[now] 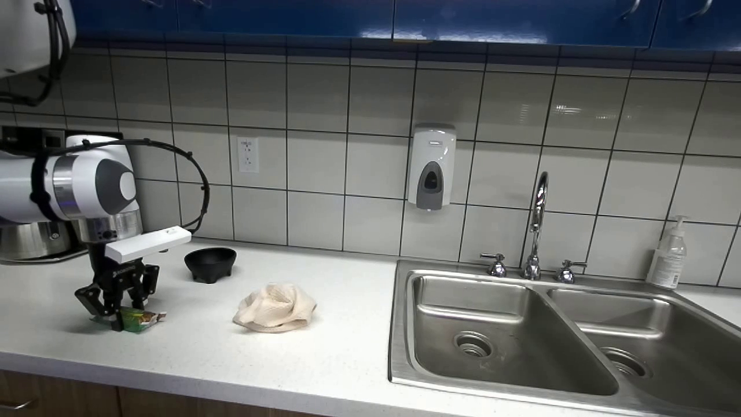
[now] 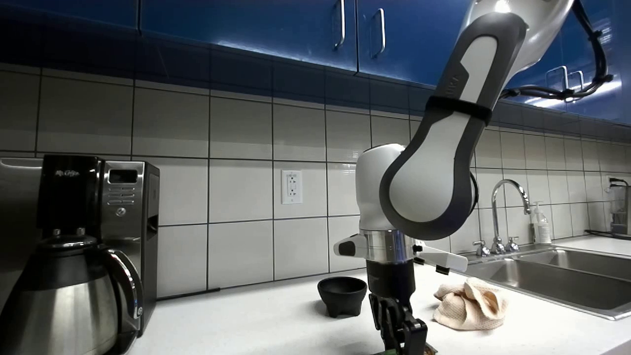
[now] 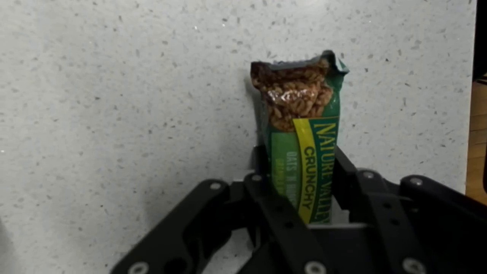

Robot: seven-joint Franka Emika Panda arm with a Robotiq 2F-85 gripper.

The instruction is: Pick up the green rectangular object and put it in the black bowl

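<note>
The green rectangular object is a wrapped granola bar [image 3: 300, 125] with a yellow stripe. It lies on the white counter in an exterior view [image 1: 139, 320], and only slivers of it show at the bottom edge in an exterior view [image 2: 391, 352]. My gripper [image 3: 298, 167] points down with a finger against each long side of the bar and is closing on it; it also shows in both exterior views [image 1: 128, 314] [image 2: 402, 342]. The bar's near end is hidden by the gripper. The black bowl [image 1: 210, 266] stands upright behind the gripper, also seen in an exterior view [image 2: 342, 296], and is outside the wrist view.
A crumpled beige cloth [image 1: 275, 310] lies on the counter between the bowl and the steel sink [image 1: 399, 330]. A coffee maker [image 2: 123, 222] with a steel carafe [image 2: 69, 305] stands against the wall. The counter's front edge [image 1: 173, 379] is close to the bar.
</note>
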